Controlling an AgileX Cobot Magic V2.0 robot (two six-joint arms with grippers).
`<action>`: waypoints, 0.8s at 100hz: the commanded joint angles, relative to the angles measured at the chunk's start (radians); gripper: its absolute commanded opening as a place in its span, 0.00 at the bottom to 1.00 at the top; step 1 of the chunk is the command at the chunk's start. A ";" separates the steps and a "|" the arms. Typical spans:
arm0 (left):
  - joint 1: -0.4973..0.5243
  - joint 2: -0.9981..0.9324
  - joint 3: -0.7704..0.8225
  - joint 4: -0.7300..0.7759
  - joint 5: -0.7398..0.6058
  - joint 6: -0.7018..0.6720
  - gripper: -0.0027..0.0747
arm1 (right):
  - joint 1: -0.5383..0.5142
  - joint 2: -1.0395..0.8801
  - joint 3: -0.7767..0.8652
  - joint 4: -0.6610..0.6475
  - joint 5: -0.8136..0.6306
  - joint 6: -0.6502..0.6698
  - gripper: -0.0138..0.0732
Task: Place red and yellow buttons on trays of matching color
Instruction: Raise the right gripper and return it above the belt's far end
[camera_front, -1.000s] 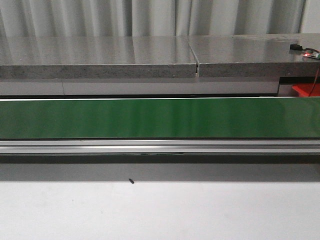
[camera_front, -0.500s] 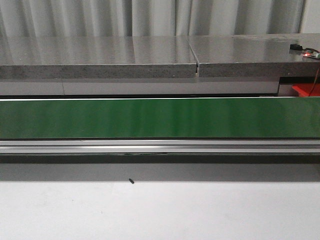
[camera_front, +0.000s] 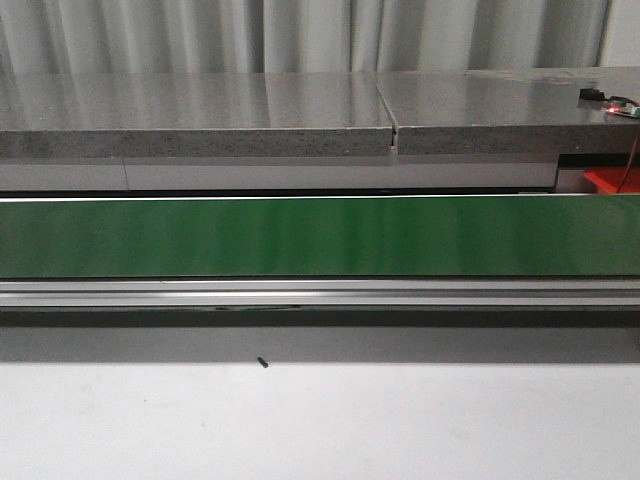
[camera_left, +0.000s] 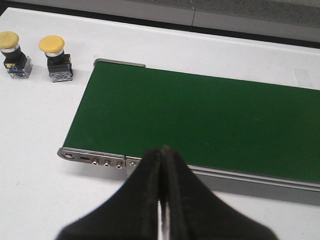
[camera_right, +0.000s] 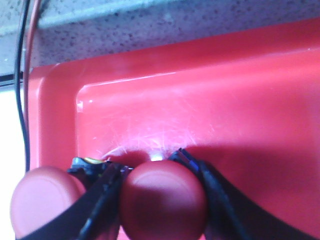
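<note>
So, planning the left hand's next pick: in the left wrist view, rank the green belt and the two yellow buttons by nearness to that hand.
1. Green belt, just ahead of the shut left hand.
2. Yellow button nearer the belt, off its end.
3. Outer yellow button, farthest out.

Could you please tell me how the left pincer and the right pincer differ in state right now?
The left pincer is shut on nothing, while the right pincer grips a red button. The left pincer hangs by the green belt, with two yellow buttons beyond its end; the right pincer is over the red tray. Both have black fingers.
</note>
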 joint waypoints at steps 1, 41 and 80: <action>-0.004 -0.003 -0.029 -0.019 -0.067 0.001 0.01 | -0.002 -0.057 -0.026 0.014 -0.007 -0.010 0.59; -0.004 -0.003 -0.029 -0.019 -0.067 0.001 0.01 | -0.008 -0.087 -0.027 0.014 -0.014 -0.010 0.76; -0.004 -0.003 -0.029 -0.019 -0.067 0.001 0.01 | -0.015 -0.152 -0.027 0.016 -0.019 -0.010 0.76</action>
